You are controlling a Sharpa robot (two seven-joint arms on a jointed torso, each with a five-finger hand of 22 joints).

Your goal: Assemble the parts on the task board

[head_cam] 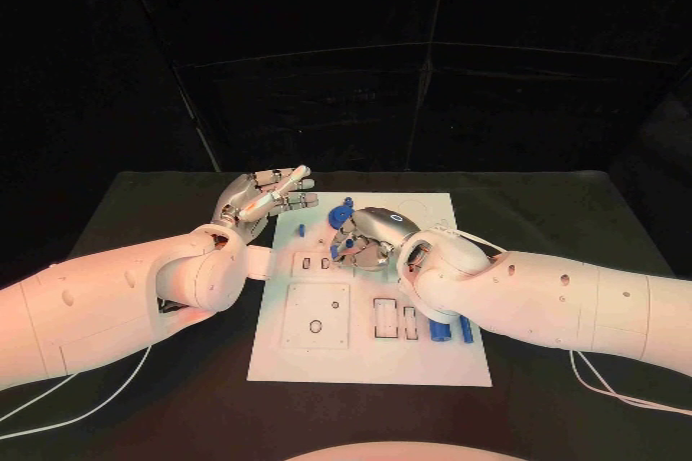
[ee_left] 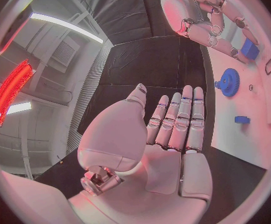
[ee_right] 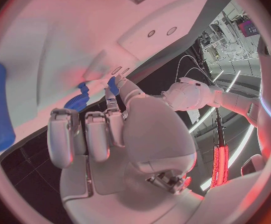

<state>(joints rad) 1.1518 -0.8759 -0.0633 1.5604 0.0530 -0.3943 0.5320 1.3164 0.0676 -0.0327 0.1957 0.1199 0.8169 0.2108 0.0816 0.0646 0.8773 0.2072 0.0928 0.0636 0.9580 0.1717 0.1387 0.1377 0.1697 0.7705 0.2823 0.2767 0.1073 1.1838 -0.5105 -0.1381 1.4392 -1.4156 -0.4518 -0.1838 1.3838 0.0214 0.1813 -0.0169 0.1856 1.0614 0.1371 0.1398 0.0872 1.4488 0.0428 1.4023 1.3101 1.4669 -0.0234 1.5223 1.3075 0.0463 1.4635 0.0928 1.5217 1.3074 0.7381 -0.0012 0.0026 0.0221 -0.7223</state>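
Right hand (head_cam: 378,239): over the far middle of the task board (head_cam: 369,361), fingers curled down. In the right wrist view a fingertip (ee_right: 113,84) touches a small blue part (ee_right: 112,82); whether it is gripped cannot be told.

Left hand (head_cam: 260,199): just off the board's far left edge, fingers (ee_left: 179,119) straight, side by side, holding nothing.

Board contents: blue gear (head_cam: 338,218) far middle, beside the right hand; small blue part (head_cam: 300,230) to its left; two blue pegs (head_cam: 450,330) upright at the near right, partly hidden by the right arm. Rectangular recesses (head_cam: 387,319) lie mid-board.

The left wrist view shows the gear (ee_left: 229,82) whole.
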